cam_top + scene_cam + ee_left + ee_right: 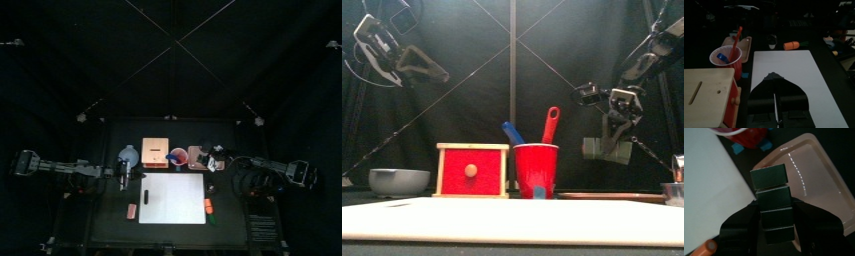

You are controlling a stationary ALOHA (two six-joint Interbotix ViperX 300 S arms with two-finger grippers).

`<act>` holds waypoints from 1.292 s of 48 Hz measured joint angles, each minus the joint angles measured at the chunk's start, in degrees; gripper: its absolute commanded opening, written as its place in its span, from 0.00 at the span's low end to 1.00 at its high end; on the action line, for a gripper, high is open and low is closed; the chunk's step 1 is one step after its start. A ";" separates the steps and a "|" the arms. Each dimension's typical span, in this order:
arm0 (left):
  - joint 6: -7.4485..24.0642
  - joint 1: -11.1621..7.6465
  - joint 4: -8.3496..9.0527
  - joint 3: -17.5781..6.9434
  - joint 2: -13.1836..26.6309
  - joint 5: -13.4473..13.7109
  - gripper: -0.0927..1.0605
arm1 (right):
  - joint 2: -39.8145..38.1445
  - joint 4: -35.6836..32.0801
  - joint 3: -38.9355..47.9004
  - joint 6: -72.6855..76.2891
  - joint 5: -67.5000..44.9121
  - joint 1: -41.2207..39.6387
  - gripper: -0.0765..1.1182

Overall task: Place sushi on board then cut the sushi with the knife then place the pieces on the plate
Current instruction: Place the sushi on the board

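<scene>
Sushi roll [773,203] is up in the air, clamped between my right fingers [753,212], hanging over the pink tray [821,173] just beside the white cutting board [711,188]. My left fingers [773,84] are pinched together, empty, above that board.

The white cutting board [174,198] lies on the counter [110,230], open from above and from the front. Along its back edge stands a close row: a blue-grey bowl [400,181], a pale wooden box with a red drawer front [472,170], a red cup [537,170] and a flat pink tray [814,173]. A blue toy knife [512,132] and a red toy knife [551,122] stick up out of the cup. Over the tray hangs the right gripper [609,150], fingers [741,225] clamped on a dark green sushi roll [774,203]. A small pink toy [131,210] lies just beside the board's left edge, an orange one beside its right.
</scene>
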 measured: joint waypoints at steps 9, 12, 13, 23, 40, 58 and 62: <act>0.00 0.09 0.00 0.00 0.00 0.00 0.08 | -1.41 -6.24 0.09 19.69 0.00 8.17 0.56; 0.00 0.09 0.00 0.00 0.00 0.00 0.08 | -1.41 -9.14 0.09 25.58 0.00 10.28 0.56; 0.00 0.00 0.00 0.00 0.00 0.00 0.08 | -1.41 -9.93 0.09 27.25 0.00 11.07 0.56; 0.00 0.00 0.00 0.00 0.00 0.00 0.08 | -1.23 -21.62 -0.18 50.10 0.18 19.95 0.56; 0.00 0.00 0.00 0.44 0.00 0.00 0.08 | 8.70 -37.79 -8.09 81.74 8.26 32.70 0.56; 0.26 1.93 0.26 0.62 -0.09 0.00 0.08 | 22.50 -47.02 -20.13 115.14 17.67 40.61 0.56; 0.18 3.34 0.62 0.62 -0.35 0.00 0.08 | 25.58 -48.25 -22.50 120.32 18.28 41.31 0.56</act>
